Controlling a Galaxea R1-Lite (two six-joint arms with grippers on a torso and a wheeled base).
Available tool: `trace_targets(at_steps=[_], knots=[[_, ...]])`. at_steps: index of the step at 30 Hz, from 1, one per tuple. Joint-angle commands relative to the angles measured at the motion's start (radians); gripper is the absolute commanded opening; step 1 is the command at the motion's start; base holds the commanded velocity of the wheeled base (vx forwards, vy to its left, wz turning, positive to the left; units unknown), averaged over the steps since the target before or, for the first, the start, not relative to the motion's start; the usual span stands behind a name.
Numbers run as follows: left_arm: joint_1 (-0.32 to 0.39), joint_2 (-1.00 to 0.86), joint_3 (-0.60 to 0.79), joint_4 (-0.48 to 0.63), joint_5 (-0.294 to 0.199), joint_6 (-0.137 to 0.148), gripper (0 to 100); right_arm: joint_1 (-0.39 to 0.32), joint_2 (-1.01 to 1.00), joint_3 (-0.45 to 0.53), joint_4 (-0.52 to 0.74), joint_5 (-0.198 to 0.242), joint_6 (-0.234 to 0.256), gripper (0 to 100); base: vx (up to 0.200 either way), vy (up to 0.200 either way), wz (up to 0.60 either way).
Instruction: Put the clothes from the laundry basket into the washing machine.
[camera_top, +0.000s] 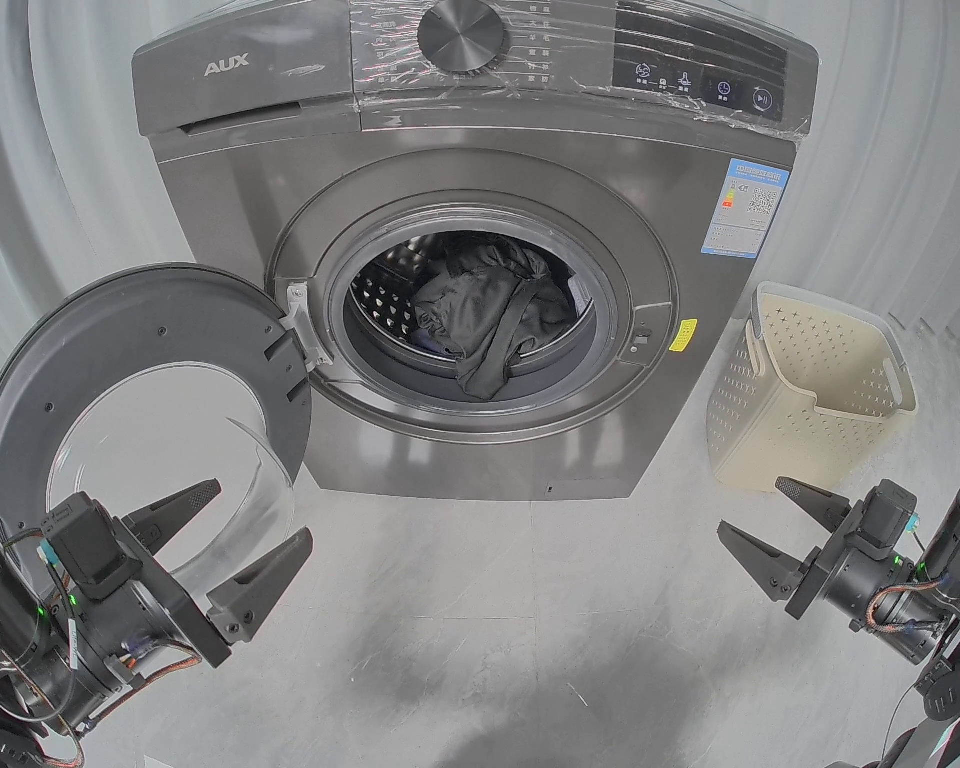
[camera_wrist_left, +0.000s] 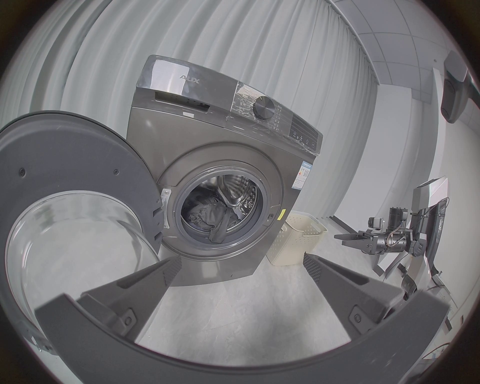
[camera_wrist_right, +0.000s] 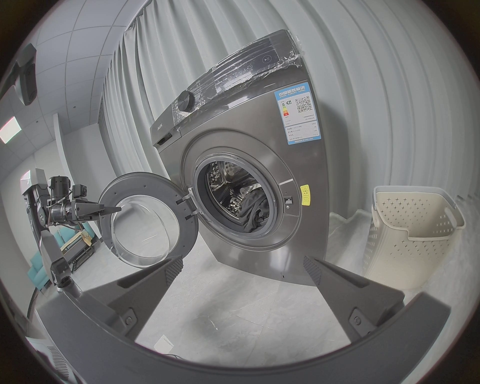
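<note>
Dark clothes (camera_top: 490, 310) heaped in washing machine (camera_top: 250, 190) drum, a strip over the lip | laundry basket (camera_top: 770, 420) looks empty — loading seemingly done | left gripper (camera_top: 260, 513), right gripper (camera_top: 751, 505): jaws spread, empty | next: tuck strip, shut door (camera_top: 120, 320)

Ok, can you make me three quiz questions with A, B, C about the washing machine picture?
1. Where is the laundry basket? A. on a shelf B. on the floor beside the washing machine, on the robot's right C. on top of it
2. What colour are the clothes in the drum? A. dark B. yellow C. pink
3. How is the machine's door? A. shut B. swung open C. taken off

1 B: it stands on the floor by the machine's side.
2 A: the bundle looks dark grey.
3 B: it hangs open on its hinge.
</note>
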Motion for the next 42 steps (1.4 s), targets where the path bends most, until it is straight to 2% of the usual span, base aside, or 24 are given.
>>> trace_targets(at_steps=[1,6,11,18,28,39,42], knots=[[-0.001,0.014,-0.007,-0.001,0.000,0.001,100,0.006,0.007,0.016,-0.001,0.001,0.003,100,0.000,0.000,0.00],[0.001,0.017,-0.002,-0.001,0.000,-0.007,100,0.007,0.001,0.016,0.005,0.001,0.019,100,0.000,0.000,0.00],[0.008,0.007,0.008,-0.005,0.000,-0.002,100,0.009,0.003,0.013,-0.003,0.001,0.016,100,-0.200,0.000,0.00],[0.022,0.014,0.012,-0.003,0.002,-0.007,100,0.010,0.012,-0.081,0.009,0.002,0.006,100,-0.200,0.000,0.00],[0.071,-0.012,0.019,-0.003,0.002,-0.021,100,0.029,0.059,-0.110,0.034,0.011,-0.002,100,0.000,0.000,0.00],[0.076,-0.012,0.019,-0.005,0.000,-0.041,100,0.030,0.056,-0.125,0.034,0.011,-0.001,100,0.000,0.200,0.00],[0.074,-0.018,0.016,-0.006,-0.001,-0.044,100,0.032,0.056,-0.125,0.032,0.011,-0.001,100,0.000,0.000,0.00]])
